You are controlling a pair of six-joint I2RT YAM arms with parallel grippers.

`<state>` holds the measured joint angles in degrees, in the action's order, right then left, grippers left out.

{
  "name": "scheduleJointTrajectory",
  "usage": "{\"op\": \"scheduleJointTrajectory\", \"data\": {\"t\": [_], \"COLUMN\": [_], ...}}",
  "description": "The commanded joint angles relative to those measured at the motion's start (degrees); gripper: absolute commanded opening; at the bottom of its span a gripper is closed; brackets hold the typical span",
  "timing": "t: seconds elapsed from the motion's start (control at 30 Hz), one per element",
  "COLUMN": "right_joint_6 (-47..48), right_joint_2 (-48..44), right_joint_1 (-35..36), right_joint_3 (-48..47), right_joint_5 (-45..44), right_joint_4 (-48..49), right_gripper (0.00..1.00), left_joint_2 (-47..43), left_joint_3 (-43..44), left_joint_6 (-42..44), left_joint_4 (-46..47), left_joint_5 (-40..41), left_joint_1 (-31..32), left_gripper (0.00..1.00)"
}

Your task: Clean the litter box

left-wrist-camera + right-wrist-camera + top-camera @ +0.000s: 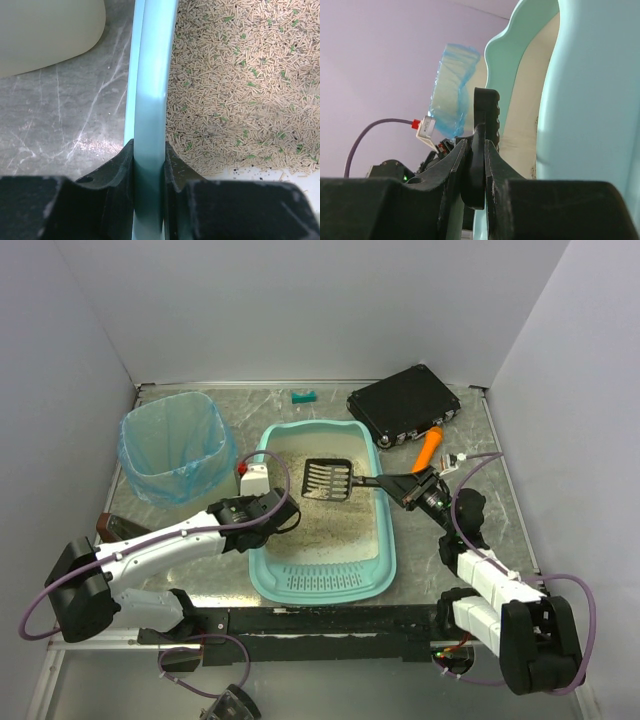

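Left wrist, left fingers (112,195) pinch litter box (150,75) rim, right fingers (451,175) clamp half-hidden scoop (481,125)

The litter box (150,95) is seen as smooth teal plastic with a soft sheen along its rim. The litter (240,85) is shown as rough, dry beige pellets flecked with green. The counter (65,120) is finished in glossy, scratched grey marbling. At upper left of the top view, thin translucent blue film forms the bag (150,455). The scoop (328,480) is moulded in matt black plastic.
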<state>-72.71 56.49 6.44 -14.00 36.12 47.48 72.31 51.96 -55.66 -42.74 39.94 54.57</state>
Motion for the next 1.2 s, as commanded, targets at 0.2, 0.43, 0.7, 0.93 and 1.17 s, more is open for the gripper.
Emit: {"op": "scheduleJointTrajectory", "data": {"t": [0.2, 0.43, 0.7, 0.93, 1.17], "right_joint_6": [4.06, 10.65, 17.87, 18.91, 22.60], "right_joint_2": [-0.50, -1.65, 2.73, 5.56, 3.46], "right_joint_1": [-2.83, -2.04, -3.45, -3.54, -3.63], "right_joint_3": [-3.40, -6.56, -9.90, -11.40, -13.59], "right_joint_5": [7.64, 10.52, 20.65, 21.46, 17.41], "right_joint_4": [1.90, -3.55, -2.23, -0.81, -12.05], "right_gripper": [0.00, 0.00, 0.00, 0.00, 0.00], "left_joint_2": [-1.83, -0.60, -1.91, -4.28, -2.53], "left_joint_3": [1.65, 2.09, 0.16, -1.78, 0.06], "left_joint_6": [-5.78, -7.45, -3.32, -2.44, -4.89], "left_joint_4": [13.65, 14.44, 18.30, 19.45, 16.39], "left_joint_5": [4.00, 3.74, 1.19, 1.10, 1.98], "left_joint_1": [-2.27, -4.29, -4.82, -4.82, -4.91], "left_gripper": [0.01, 0.01, 0.01, 0.01, 0.11]}}
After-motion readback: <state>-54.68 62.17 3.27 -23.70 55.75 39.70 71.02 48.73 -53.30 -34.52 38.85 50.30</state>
